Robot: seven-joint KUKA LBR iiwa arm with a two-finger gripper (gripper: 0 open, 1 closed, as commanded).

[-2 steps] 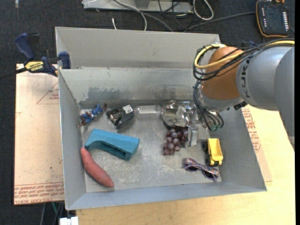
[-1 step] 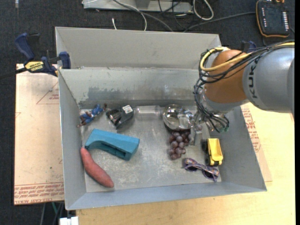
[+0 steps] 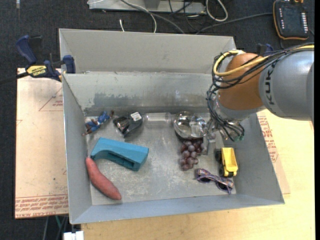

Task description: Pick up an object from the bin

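My jaws sit right of centre in the bin (image 3: pixel 150 91), over the far end of a purple grape bunch (image 3: pixel 189 154), beside a shiny metal piece (image 3: pixel 186 124), possibly a cup. Spread or pressed together: cannot tell.

Bin (image 3: pixel 75 134) contents as I log them, each placed from the pincer (image 3: pixel 205 133):

1. Metal cup (image 3: pixel 186 124): just beside it, left, by the back wall.
2. Bunch of grapes (image 3: pixel 190 154): just in front, slightly left.
3. Toy truck (image 3: pixel 228 161): in front, right, near.
4. Sunglasses (image 3: pixel 215 179): farther in front, past grapes and truck, by the front wall.
5. Tube (image 3: pixel 155 118): left, beyond the cup, along the back wall.
6. Small gadget (image 3: pixel 127 124): left of the tube.
7. Toy figure (image 3: pixel 97 121): far left, back corner.
8. Stapler (image 3: pixel 120 153): well apart, left, in front of the gadget.
9. Sweet potato (image 3: pixel 102 179): farthest left, just in front of the stapler.
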